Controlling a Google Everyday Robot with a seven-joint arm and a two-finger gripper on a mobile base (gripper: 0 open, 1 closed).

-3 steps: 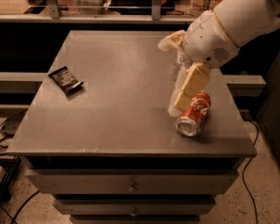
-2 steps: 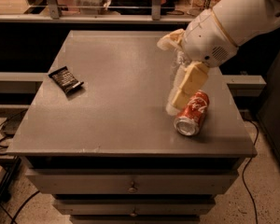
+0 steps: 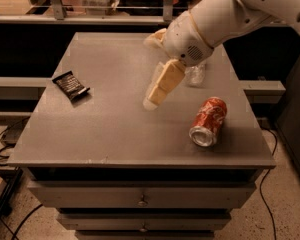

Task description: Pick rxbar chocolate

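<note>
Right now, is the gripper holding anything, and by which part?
Nothing is held. The gripper hangs over the middle of the table; the rxbar chocolate lies apart, near its left edge.

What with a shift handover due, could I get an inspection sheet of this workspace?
Surface: grey table top, drawers beneath.
Job's thing: rxbar chocolate lies flat near the left edge, nothing touching it.
Clutter: red soda can on its side at front right; clear plastic bottle partly hidden behind the arm.
Claw: claw hangs over the table's middle, apart from the bar and the can.
Cables: cables trail at lower left; another cable at lower right.
Surroundings: metal rail behind the table.
</note>
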